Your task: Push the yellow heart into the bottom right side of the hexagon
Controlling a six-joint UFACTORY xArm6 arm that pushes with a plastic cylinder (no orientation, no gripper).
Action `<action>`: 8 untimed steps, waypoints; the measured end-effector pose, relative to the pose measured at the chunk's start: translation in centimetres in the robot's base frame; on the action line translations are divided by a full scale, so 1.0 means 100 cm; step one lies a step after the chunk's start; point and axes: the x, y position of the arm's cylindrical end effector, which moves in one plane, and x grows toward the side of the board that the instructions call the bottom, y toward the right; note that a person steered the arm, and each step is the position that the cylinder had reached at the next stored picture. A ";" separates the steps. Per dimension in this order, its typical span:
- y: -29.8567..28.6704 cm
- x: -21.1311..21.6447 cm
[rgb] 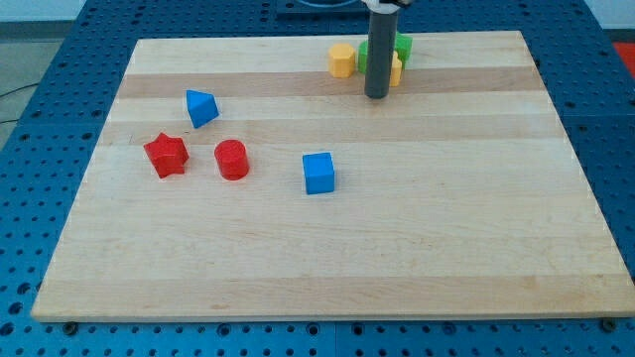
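Nudging the yellow heart (395, 69) with my tip (376, 96), gripperless, I judge leftward pushing toward the yellow hexagon (342, 60) remains.

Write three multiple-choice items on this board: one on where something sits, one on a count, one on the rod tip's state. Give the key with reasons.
1. Where is the blue cube?
A. near the board's middle
B. the view's top right corner
C. touching the red star

2. How many red blocks show?
A. one
B. two
C. four

3. My tip is:
A. resting on the blue cube
B. off the board
C. beside the top cluster

Key:
1 A, it sits alone near the centre of the wooden board.
2 B, only the red star and red cylinder.
3 C, the tip stands just below the yellow hexagon, a green block and a partly hidden yellow block.
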 end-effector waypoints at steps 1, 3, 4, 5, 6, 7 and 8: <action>-0.038 0.034; -0.028 0.154; -0.020 0.189; -0.058 0.177; -0.050 0.176; -0.022 0.176; -0.023 0.176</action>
